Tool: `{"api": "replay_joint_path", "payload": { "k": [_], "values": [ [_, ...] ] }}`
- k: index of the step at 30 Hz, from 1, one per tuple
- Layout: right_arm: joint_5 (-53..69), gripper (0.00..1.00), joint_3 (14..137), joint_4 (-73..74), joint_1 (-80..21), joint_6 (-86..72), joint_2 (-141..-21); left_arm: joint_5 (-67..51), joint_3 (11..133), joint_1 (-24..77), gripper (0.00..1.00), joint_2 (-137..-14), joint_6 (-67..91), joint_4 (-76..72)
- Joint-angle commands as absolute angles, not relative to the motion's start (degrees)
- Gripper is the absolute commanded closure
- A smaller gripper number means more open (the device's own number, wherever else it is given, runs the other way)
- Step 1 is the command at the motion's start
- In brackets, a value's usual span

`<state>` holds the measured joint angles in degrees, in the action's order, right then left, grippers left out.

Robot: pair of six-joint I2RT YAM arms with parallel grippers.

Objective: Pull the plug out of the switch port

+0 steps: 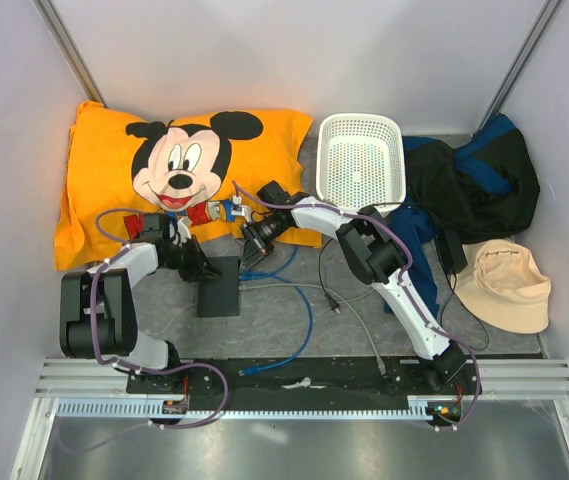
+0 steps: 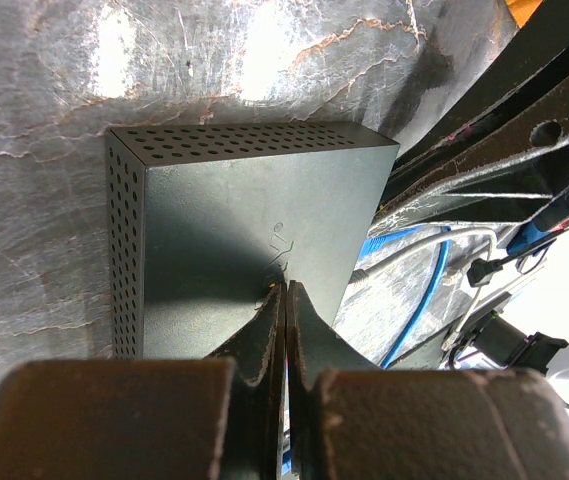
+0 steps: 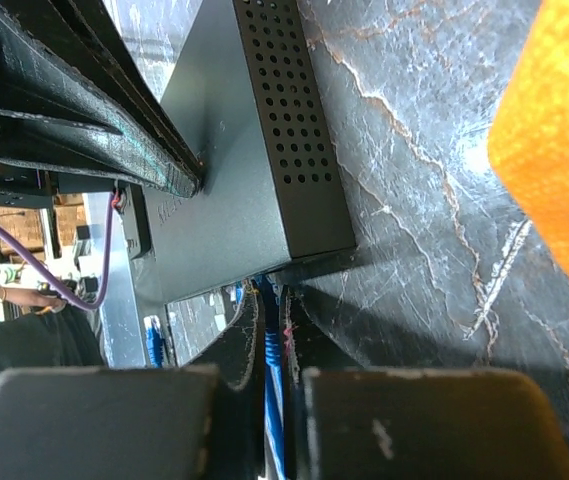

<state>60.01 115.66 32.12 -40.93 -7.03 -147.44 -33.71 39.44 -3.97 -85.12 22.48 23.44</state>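
The switch port (image 1: 219,287) is a flat dark-grey box lying on the table. It also shows in the left wrist view (image 2: 234,210) and the right wrist view (image 3: 234,180). My left gripper (image 1: 200,266) is shut and empty, its tips (image 2: 284,287) pressed on the box's top face. My right gripper (image 1: 248,246) is at the box's right edge. It is shut (image 3: 270,298) on a blue cable (image 3: 272,370) right where the cable meets that edge. The plug itself is hidden between the fingers and the box.
The blue cable (image 1: 307,310) and a grey cable (image 1: 356,312) loop over the table right of the box. An orange Mickey Mouse pillow (image 1: 114,170) lies behind it. A white basket (image 1: 361,160), a dark jacket (image 1: 474,185) and a beige hat (image 1: 504,285) lie at the right.
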Motion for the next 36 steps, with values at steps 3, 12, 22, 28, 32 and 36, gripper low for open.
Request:
{"api": "replay_joint_path", "payload": {
  "k": [3,12,22,28,32,36],
  "values": [
    [48.4,1.00,114.8,33.0,-40.9,-2.0,-151.1,-22.2,37.4,-3.3,0.97,-88.3,17.9,23.4],
    [48.3,1.00,112.3,35.3,-38.1,1.0,-150.2,-22.2,37.4,-3.2,0.96,-88.5,18.0,23.2],
    [47.9,1.00,112.8,39.7,-36.1,5.6,-149.9,-22.1,37.5,-2.6,0.96,-88.9,18.0,23.2],
    [46.8,1.00,116.6,45.1,-36.0,9.7,-151.7,-22.0,37.7,-2.1,0.96,-89.1,17.9,23.2],
    [44.7,1.00,118.2,45.2,-35.9,11.0,-151.0,-22.0,37.7,-1.9,0.96,-88.7,17.9,23.2],
    [42.2,1.00,120.2,44.8,-35.4,15.3,-145.7,-22.0,37.6,-1.9,0.96,-88.6,17.9,23.2]
  ]
}}
